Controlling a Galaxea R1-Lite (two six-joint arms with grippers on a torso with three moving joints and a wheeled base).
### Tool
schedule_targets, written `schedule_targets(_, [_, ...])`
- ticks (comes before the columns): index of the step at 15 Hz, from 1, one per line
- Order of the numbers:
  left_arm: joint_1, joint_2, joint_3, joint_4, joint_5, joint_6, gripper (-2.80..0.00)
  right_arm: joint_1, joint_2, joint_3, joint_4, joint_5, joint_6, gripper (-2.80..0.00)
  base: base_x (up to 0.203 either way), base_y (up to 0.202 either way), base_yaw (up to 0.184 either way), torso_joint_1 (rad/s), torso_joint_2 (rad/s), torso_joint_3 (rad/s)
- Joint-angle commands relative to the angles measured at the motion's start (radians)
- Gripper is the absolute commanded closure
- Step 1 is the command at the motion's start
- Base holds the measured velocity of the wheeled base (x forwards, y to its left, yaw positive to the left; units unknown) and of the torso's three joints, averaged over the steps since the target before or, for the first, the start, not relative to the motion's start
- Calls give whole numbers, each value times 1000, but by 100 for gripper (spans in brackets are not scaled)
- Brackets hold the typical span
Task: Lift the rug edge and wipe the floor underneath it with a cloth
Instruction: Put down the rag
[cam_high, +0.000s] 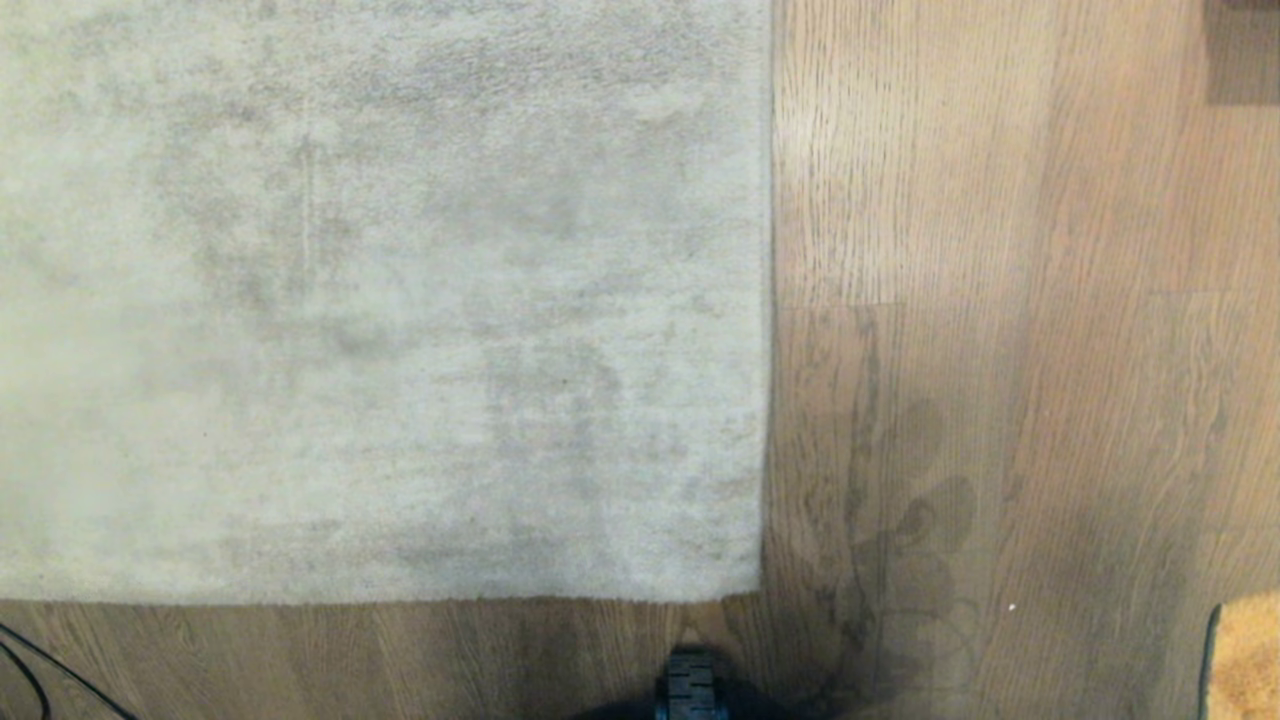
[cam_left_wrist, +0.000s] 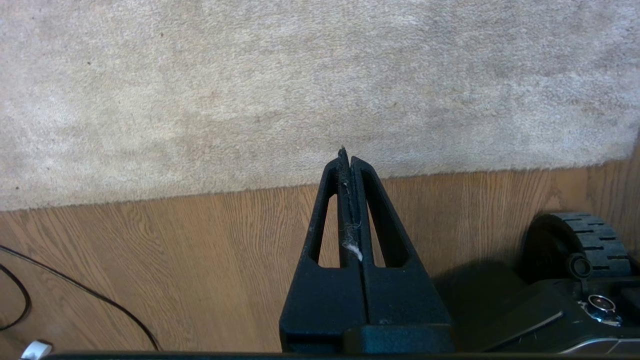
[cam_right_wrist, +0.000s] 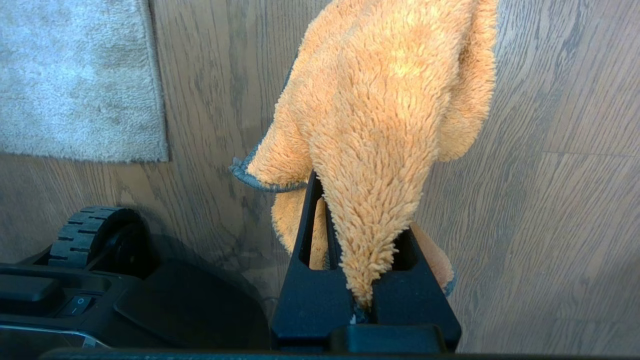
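Rug edge (cam_high: 768, 300) is lying flat on the floor (cam_high: 1000, 300) in the head view, its straight border running away from the robot and meeting a second border at a corner just ahead of the black base wheel (cam_high: 690, 685). Orange fuzzy cloth (cam_right_wrist: 380, 110) with its dark grey hem is hanging pinched in the right gripper (cam_right_wrist: 365, 220), whose jaws are closing narrowly on the bunched fabric; this gripper is hovering over bare planks, with the rug corner lying well apart from it beyond the base. In the head view only a sliver of the cloth is peeking in at the lower right corner. Left gripper (cam_left_wrist: 346, 157) is pointing toward the rug's near border, its jaws pressing together with nothing but a wisp of lint between them, its tips lining up just over that border without gripping it. A thin black cable (cam_left_wrist: 75, 287) is trailing across the planks beside it.
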Motion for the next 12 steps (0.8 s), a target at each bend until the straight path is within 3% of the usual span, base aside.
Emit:
schedule_targets(1, [0,0,-1,1,-1,1,0,1,1,0,0,1,-1,0,0,0,0,0,0,0])
schedule_targets(12, [0,0,1,-1,-1,-1,0,1,1,0,0,1,0,0,0,0,0,0,0,0])
